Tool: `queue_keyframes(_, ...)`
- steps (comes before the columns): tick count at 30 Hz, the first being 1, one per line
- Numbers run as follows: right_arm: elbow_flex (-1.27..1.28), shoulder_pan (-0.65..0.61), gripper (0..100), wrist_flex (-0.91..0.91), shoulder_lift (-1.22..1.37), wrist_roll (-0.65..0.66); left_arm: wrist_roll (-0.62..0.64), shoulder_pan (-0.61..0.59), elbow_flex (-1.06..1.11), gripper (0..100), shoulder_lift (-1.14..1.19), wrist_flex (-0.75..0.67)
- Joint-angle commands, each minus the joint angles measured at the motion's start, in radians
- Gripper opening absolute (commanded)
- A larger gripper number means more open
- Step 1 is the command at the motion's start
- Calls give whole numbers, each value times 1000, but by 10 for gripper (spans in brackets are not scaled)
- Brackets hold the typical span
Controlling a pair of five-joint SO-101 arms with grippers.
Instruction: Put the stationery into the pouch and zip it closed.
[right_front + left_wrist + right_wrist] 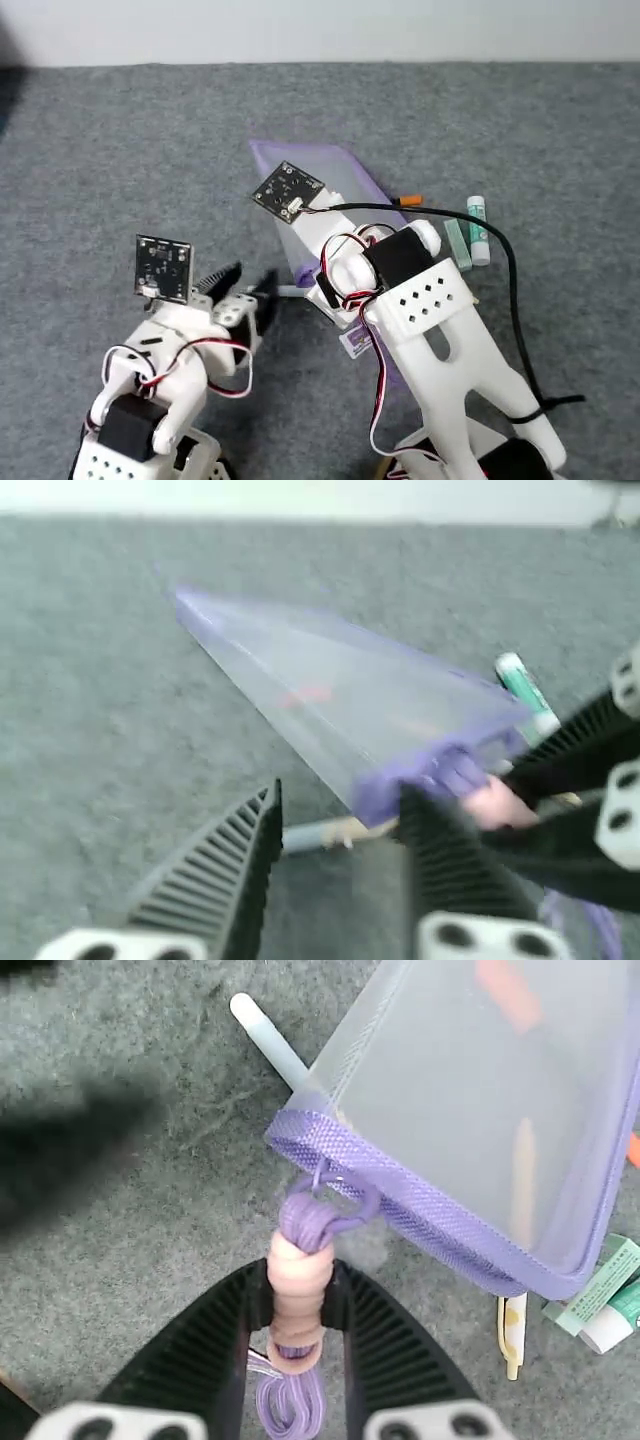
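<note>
A translucent purple pouch [330, 170] lies on the grey carpet, and orange and yellowish stationery shows through its wall [500, 1090]. My right gripper [298, 1285] is shut on the pink bead of the zipper pull [297, 1270], whose purple cord hangs from the pouch corner. A pale pen [268, 1042] pokes out from under that corner. My left gripper [335, 855] stands open just short of the same corner, with the pen [315, 835] lying below its fingers. In the high view the left gripper [245, 283] sits left of the pouch end.
A green-capped glue stick [478, 228], a green eraser box [457, 245] and an orange pen [412, 200] lie right of the pouch. A yellow pen [510, 1332] lies beside the pouch edge. A black cable [515, 290] runs along the right arm.
</note>
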Motion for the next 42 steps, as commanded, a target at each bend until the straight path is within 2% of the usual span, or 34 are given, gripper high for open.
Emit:
queue_keyframes(1,-57,4,9,-16,-48,0,37,51,-48,263,-3,26)
queue_keyframes(8,-68,2,9,-15,-48,0,20,91,53,232,-2,-80)
queue_keyframes(16,-129,-2,9,-4,-48,0,-26,2,117,224,146,-238)
queue_keyframes(22,-130,-74,9,39,-45,-5,-37,2,116,224,292,-362)
queue_keyframes(42,-133,-82,9,117,-48,-2,-34,-2,68,224,374,-382)
